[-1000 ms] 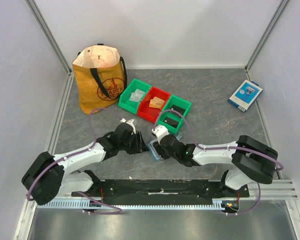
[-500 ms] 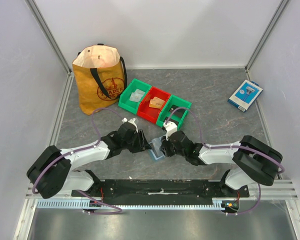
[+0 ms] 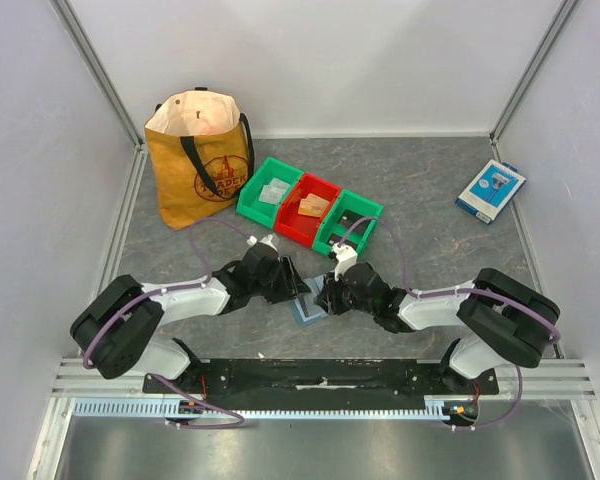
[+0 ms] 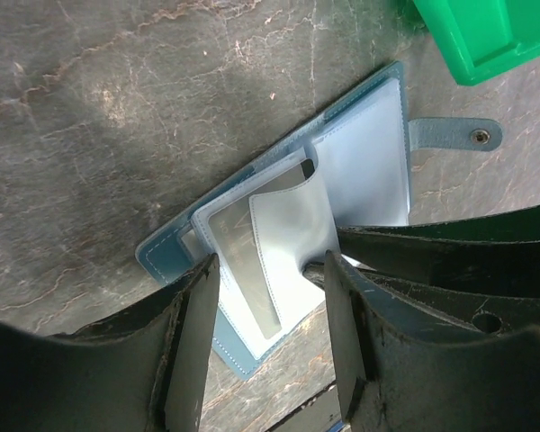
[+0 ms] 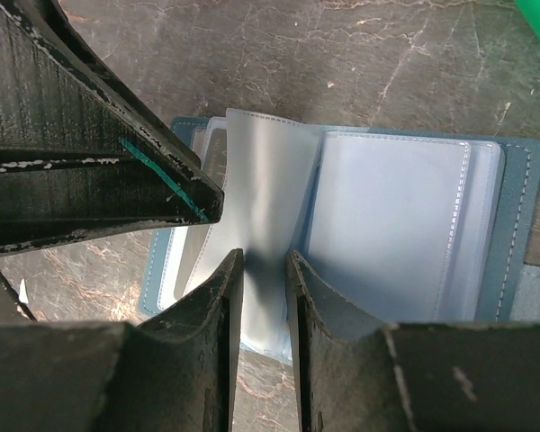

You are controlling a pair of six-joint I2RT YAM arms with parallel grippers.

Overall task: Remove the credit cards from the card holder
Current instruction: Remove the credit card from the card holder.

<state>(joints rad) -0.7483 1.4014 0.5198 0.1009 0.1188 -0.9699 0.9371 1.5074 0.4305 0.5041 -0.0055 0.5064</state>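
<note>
The card holder [image 3: 307, 311] lay open and flat on the grey table [image 3: 430, 260], near the front edge between the two arms and just in front of the three bins. In the left wrist view its snap tab [image 4: 454, 135] pointed away from the spine, toward the corner of the nearest green bin [image 4: 486, 36]. The left gripper [image 4: 270, 261] hovered over the holder's near half with its jaws set wide, one finger on each side of the clear inner pockets; contact with them could not be determined. The right gripper [image 5: 263, 261] stood over the spine with its jaws narrow, its fingers still apart around one translucent pocket leaf [image 5: 265, 189] that stood clear of the other pockets. The pocket stack [image 5: 387, 225] on the far half lay flat. A pale grey insert showed in a clear pocket [image 4: 243, 247]; whether it was a card could not be determined. Pale credit cards [image 3: 272, 193] rested in the left green bin [image 3: 250, 205], and orange-tan ones in the red bin [image 3: 292, 225]. A mustard tote bag [image 3: 200, 160] stood at the far left, and a blue-and-white box [image 3: 490, 190] lay well apart at the far right.
</note>
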